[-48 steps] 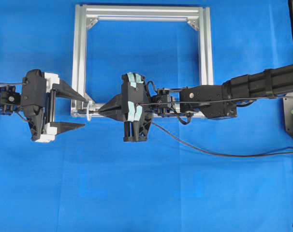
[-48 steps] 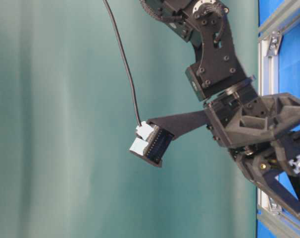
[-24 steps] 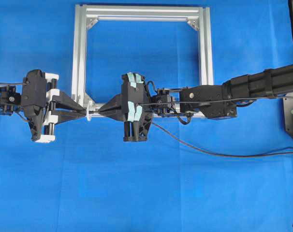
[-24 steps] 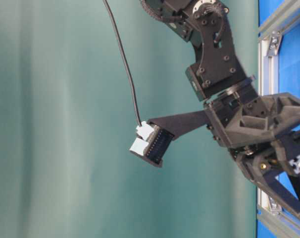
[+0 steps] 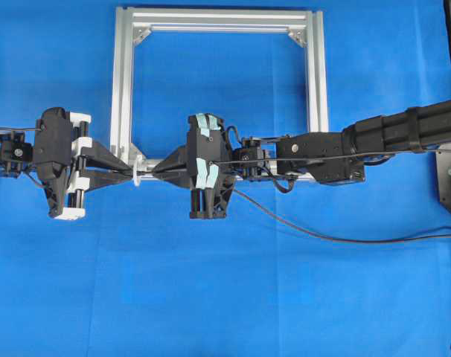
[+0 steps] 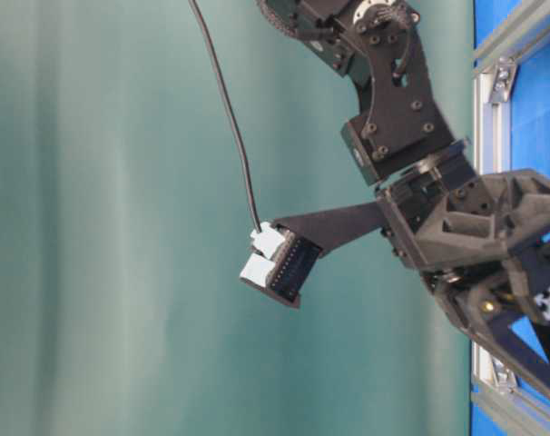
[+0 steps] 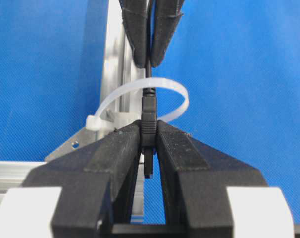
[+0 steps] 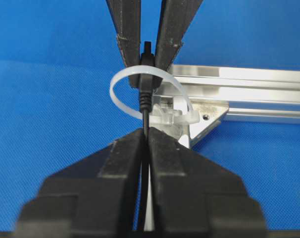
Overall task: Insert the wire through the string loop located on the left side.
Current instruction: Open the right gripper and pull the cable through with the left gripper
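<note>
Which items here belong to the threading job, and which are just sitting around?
In the job:
- wire, plug through the loop
- string loop
- left tool, shut on the plug
- right tool

Not in it:
- aluminium frame
- blue cloth

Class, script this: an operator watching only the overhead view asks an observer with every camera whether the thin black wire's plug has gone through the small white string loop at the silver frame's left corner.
Observer: Yes. The left wrist view shows the thin black wire passing through the small white string loop.
Operator: Who has the plug?
Observer: The left gripper is shut on the plug end, on its own side of the loop.
Operator: And the right gripper?
Observer: In its wrist view, the right gripper has its fingers close on either side of the wire. I cannot tell whether they pinch it.
</note>
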Robot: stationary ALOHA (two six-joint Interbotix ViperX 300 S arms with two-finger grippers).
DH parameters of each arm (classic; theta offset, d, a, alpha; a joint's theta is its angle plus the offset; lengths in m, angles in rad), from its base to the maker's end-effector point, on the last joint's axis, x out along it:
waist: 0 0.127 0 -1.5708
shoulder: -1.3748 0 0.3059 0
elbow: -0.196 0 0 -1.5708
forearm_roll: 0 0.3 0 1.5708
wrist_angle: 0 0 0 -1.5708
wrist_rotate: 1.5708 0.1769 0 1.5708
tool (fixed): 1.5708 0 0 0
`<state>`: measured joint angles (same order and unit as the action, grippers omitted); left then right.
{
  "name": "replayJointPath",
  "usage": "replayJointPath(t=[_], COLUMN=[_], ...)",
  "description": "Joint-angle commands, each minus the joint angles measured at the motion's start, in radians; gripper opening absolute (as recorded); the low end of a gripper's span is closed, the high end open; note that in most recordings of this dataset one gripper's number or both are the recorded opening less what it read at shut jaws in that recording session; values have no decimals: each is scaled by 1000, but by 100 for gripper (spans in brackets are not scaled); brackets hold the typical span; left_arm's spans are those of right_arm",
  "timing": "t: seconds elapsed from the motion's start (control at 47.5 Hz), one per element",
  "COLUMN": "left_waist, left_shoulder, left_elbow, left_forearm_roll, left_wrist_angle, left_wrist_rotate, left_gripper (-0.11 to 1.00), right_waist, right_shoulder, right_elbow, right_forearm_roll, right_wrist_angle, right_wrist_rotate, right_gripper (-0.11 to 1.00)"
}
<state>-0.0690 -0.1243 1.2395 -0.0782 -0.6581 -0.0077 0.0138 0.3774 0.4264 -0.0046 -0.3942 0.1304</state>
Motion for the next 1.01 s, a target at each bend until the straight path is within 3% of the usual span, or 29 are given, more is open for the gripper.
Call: replayJointPath(t=[0.0,0.189,0.294,0.631,0.988], left_waist=[-3,-3,-3,-12,-12], left_shoulder=[-9,-9,-9,-75,-405], left_elbow=[-14,-11,-11,17,143], left_forearm_roll=[3,3,2,3,2], left_wrist_angle=[-5,-5,-5,69,192], left_wrist_rotate=[-2,-2,-2,-2,-29], left_gripper=[8,8,8,8,8], right_waist=[6,8,8,8,8], right_shoulder=[-21,-21,-21,-21,-21], right_elbow=[-17,-15,-15,-15,-18], right_forearm_roll=[3,5,6,6,6], right_wrist_angle=[-5,-3,-3,-6,-6], right_wrist_rotate=[3,6,8,8,8], right_gripper=[20,79,97,97,97])
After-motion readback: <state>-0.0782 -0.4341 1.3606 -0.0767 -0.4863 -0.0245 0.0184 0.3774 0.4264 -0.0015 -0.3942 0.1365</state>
